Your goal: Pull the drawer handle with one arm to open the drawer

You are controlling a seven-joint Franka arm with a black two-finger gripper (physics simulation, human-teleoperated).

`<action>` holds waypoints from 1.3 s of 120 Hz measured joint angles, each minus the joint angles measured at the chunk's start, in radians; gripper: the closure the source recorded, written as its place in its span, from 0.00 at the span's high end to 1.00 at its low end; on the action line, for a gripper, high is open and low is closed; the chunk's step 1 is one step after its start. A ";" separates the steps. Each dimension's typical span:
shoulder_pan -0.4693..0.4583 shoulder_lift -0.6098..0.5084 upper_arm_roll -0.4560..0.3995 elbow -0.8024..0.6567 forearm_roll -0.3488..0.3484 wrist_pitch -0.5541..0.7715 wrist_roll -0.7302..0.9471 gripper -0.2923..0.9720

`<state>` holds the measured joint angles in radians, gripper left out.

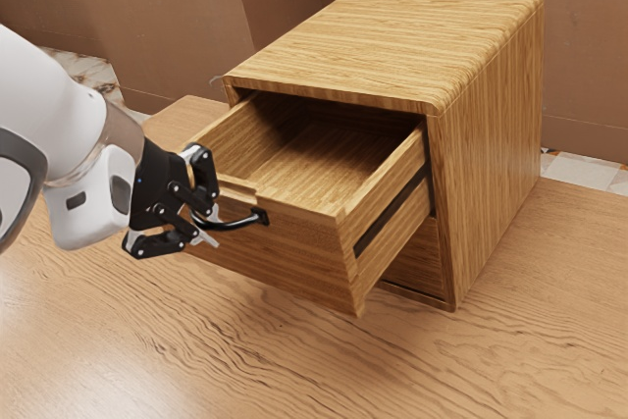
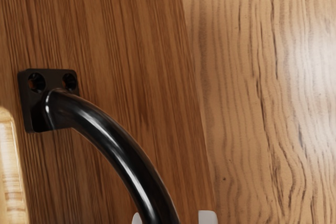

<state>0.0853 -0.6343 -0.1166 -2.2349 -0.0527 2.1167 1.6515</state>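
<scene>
So, exterior view first: the wooden cabinet sits on the wood-grain bench, and its top drawer is slid well out of the body, with the bare inside open to see. The curved black handle is on the drawer's front panel, on the side facing the exterior view's left. The white arm comes in from that left edge, and the black end effector is right at the near end of the handle. Its fingers stand spread apart, one above the bar and one below, so the bar runs between them with room to spare. I'd call it open, not clamped on anything.

Wrist view next: the handle arcs from its square black mounting plate, which has two screw holes, down toward the hand. Behind it is the darker drawer front, and past the panel's edge is the paler bench. Two white fingertips peek in on either side of the bar. One sits right against it, while the other is visibly apart from it.
</scene>
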 joint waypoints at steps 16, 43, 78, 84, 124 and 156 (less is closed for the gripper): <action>0.000 0.001 0.000 0.000 0.001 -0.003 -0.002 0.20; 0.001 0.001 0.000 0.000 0.002 -0.009 -0.005 0.22; 0.001 0.000 0.000 0.001 0.003 -0.015 -0.008 0.27; 0.001 -0.001 0.000 0.002 0.004 -0.016 -0.009 0.28; 0.001 -0.016 0.000 0.006 0.004 -0.020 -0.011 0.29; 0.001 -0.045 0.000 0.012 0.005 -0.025 -0.011 0.29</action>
<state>0.0859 -0.6791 -0.1166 -2.2233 -0.0479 2.0921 1.6403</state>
